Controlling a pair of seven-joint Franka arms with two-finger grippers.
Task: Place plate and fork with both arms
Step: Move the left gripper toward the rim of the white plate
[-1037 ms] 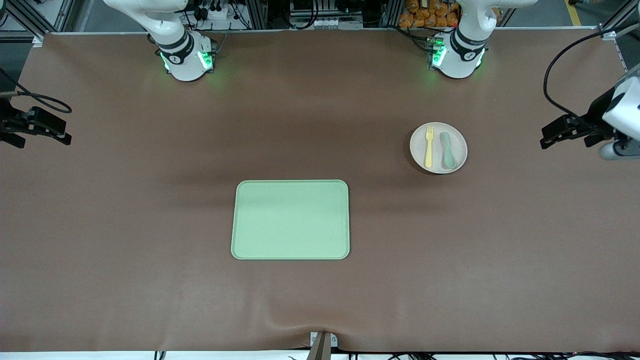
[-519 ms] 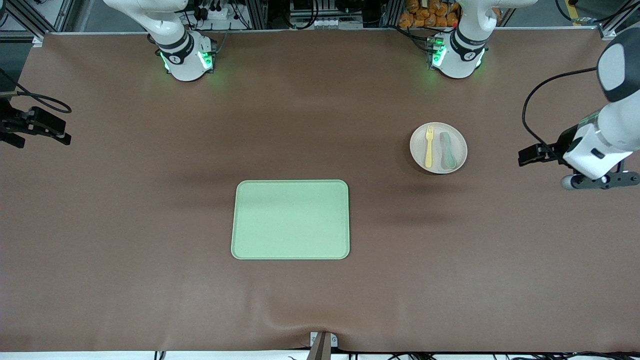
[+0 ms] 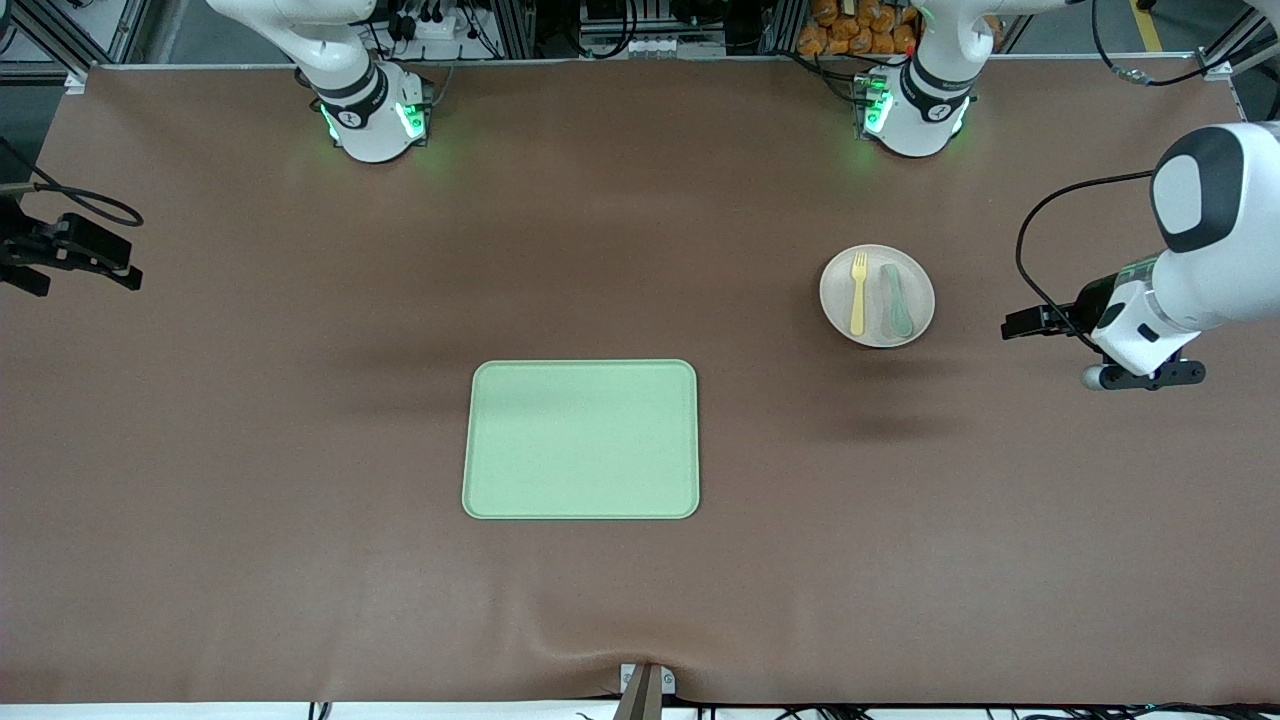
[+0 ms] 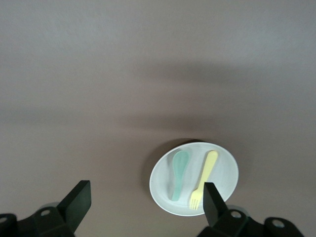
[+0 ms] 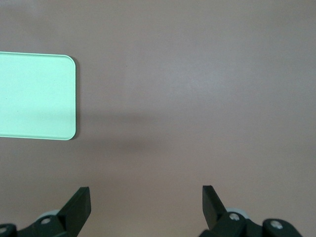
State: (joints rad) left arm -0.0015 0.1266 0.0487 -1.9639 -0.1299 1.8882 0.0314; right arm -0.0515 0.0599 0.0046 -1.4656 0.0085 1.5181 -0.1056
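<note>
Nearest the front camera we have the green tray (image 3: 580,440), flat on the brown table (image 3: 250,560) and bare, the likely landing spot for what we're about to move.

Farther from the camera, toward the left arm's end of the table, sits the plate (image 3: 917,284), well apart from the tray. On it the fork (image 3: 857,293) lies beside a grey-green spoon (image 3: 896,299), the two running side by side and not touching. In the left wrist view we see the same plate (image 4: 223,174) with the fork (image 4: 203,179) and spoon (image 4: 179,175) on it.

Over the table beside the plate, out at the left arm's end, we have the left gripper (image 3: 1024,325), up in the air. Its jaws are spread wide with nothing between them, and we see one fingertip overlapping the plate's edge, the other over bare table.

The right gripper (image 3: 122,275) hangs at the right arm's end of the table, jaws likewise spread and empty; its wrist view shows fingers (image 5: 81,202) over bare table with the tray's corner (image 5: 39,94) in sight. That arm is waiting.

Now, handling. We judge the plate light and rigid, probably smooth, so a pinch across the low rim is the hold, on the spoon's side where the left gripper arrives. Keep it level, or the cutlery slides. The fork looks thin, light plastic lying flat, so we would pinch it across the handle, mid-length, clear of the spoon.
</note>
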